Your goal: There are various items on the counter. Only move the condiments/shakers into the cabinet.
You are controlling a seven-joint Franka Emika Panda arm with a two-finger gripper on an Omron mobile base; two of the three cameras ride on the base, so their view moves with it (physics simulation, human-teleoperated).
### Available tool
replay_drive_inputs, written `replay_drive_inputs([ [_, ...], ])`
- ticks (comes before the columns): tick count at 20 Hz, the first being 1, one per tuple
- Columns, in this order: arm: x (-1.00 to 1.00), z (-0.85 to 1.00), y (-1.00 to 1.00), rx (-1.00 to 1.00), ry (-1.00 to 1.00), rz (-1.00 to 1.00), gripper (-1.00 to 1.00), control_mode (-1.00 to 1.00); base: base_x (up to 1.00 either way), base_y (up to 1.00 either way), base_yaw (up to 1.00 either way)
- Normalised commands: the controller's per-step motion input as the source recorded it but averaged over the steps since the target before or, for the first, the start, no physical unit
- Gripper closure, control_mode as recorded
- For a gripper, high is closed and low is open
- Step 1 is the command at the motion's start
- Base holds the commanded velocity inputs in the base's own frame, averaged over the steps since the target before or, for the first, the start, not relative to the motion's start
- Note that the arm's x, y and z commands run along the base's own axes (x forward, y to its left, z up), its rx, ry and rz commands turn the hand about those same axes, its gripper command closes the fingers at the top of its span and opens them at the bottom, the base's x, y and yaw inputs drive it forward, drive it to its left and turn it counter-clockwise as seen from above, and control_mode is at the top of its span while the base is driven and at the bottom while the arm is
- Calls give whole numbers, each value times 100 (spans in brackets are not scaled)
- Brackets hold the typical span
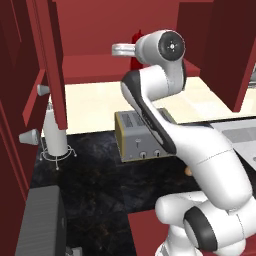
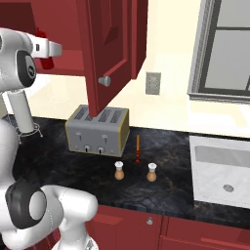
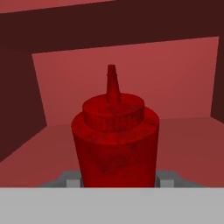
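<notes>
My gripper (image 3: 116, 181) is shut on the dark red squeeze bottle (image 3: 114, 140), which stands upright with its nozzle up inside the cabinet, over the red shelf (image 3: 188, 144). Whether the bottle touches the shelf is unclear. In the right base view the gripper (image 2: 46, 49) holds the bottle (image 2: 46, 62) at the cabinet's mouth. Two tan shakers (image 2: 119, 170) (image 2: 152, 172) stand on the black counter (image 2: 166, 195) in front of the grey toaster (image 2: 97, 129). The thin orange-red candle (image 2: 137, 149) is upright between them, nearer the wall. In the left base view the bottle (image 1: 134, 62) peeks out behind my wrist.
An open cabinet door (image 2: 110, 49) hangs over the toaster, and another door (image 1: 52, 60) hangs on the left. A white roll on a wire stand (image 1: 54, 132) stands at the counter's left. A sink (image 2: 222, 168) lies to the right, under a window.
</notes>
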Motion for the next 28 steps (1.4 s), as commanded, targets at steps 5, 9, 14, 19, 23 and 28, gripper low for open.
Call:
replay_drive_inputs([
  [5,55,-25,0,-1,0,0,100,-100,0,0,0],
  [9,47,-13,0,0,0,0,100,-100,0,0,0],
  [14,23,0,0,0,0,-2,100,-100,0,0,0],
  [19,23,0,0,0,1,-3,100,-100,0,0,0],
  [23,38,0,0,0,3,-4,100,-100,0,0,0],
  [28,53,0,0,0,1,-4,100,-100,0,0,0],
])
